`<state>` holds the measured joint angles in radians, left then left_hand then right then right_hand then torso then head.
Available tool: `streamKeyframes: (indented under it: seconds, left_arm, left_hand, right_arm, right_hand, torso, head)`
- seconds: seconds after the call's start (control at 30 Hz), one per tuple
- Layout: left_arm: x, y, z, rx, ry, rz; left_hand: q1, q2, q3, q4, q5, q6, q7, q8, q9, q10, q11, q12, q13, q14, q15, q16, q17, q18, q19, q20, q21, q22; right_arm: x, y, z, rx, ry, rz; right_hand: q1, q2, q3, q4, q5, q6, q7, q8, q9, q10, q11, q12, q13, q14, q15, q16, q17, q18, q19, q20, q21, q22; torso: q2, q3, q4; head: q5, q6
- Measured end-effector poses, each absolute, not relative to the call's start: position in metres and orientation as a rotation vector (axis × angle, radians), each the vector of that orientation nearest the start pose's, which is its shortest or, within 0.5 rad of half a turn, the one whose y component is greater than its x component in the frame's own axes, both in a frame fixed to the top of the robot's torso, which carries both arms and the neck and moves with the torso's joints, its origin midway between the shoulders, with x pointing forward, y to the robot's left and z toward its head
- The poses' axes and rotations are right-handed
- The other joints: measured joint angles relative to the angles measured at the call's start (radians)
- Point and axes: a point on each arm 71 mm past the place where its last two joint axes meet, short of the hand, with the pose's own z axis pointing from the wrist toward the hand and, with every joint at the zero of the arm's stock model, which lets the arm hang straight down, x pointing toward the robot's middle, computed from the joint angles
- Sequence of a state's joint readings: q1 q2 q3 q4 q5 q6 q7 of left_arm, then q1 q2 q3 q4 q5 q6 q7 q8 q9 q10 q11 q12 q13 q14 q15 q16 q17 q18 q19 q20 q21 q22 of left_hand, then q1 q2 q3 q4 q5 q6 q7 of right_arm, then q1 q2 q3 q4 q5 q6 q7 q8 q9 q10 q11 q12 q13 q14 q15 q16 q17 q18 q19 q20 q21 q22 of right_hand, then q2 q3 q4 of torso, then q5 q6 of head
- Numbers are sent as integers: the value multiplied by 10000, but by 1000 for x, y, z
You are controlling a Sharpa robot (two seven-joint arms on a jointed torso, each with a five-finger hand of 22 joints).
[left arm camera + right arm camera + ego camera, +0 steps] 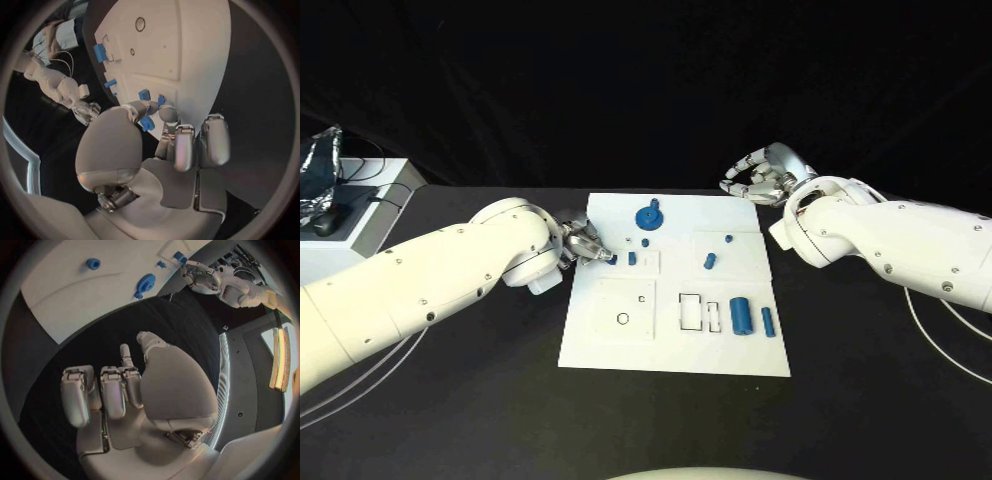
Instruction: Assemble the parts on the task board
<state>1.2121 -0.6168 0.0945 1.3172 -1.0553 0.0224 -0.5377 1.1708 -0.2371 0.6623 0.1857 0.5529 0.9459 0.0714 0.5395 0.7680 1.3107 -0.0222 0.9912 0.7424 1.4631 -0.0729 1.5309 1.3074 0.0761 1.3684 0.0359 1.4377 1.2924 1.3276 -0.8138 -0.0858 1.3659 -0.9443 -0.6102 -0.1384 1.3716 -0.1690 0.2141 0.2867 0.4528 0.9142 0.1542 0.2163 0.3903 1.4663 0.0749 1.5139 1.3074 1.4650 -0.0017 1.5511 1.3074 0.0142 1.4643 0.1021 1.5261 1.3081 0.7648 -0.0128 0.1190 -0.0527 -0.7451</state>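
1. I see the left hand (580, 243) at the left edge of the white rectangular task board (675, 340), upper half. Fingertips pinch a small blue block part (615, 259) at the board's edge; the left wrist view shows the same piece (147, 123) clamped between thumb and a finger, over the board rim.
2. Just beside that hand on the board: a small blue peg part (632, 258) and a tiny blue stub (646, 241), both apart from the fingers.
3. Blue round gear-like part (651, 215) sits near the board's far edge, middle. Not touched by either hand.
4. Right hand (762, 175) hovers off the board's far right corner, over the black table (444, 400). Fingers curled in, nothing in them; the right wrist view confirms (119, 390).
5. Other blue parts lie well apart from both hands: a slanted short peg (711, 261), a large blue cylinder (741, 316) and a thin blue cylinder (767, 321) near the right edge.
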Motion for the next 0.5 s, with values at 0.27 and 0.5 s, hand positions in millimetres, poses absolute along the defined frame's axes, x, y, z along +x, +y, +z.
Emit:
streamKeyframes:
  seconds: [0.27, 0.5]
  left_arm:
    - [533, 161, -182, -3276, 21289, -5110]
    - [533, 160, -182, -3144, 21236, -5035]
  left_hand:
    - [-2, -2, 0, 0, -1, 0, 0, 0, 0, -1, 1, 0, 0, 0, 0, 0, 0, 0, 0, 0, 38, 8]
    - [-41, -41, 0, 0, -2, 0, 0, 0, 0, -1, 1, 0, 16, 0, 0, 0, 0, 0, 0, 0, 38, 8]
  right_arm:
    - [536, -258, -138, 4946, 14420, 6413]
    - [536, -258, -138, 4947, 14419, 6410]
  right_hand:
    - [0, 0, 0, 0, 0, 0, 0, 0, -1, 0, 0, 0, -1, 0, 0, 0, 0, 0, 0, 0, 0, -1]
    - [0, 0, 0, 0, 0, 0, 0, 0, -2, 0, 0, 0, 5, 0, 0, 0, 0, 0, 0, 0, 0, -1]
  torso:
    - [1, -3, -8]
    - [5, -7, -8]
  head:
    - [11, -2]
    - [8, -10]
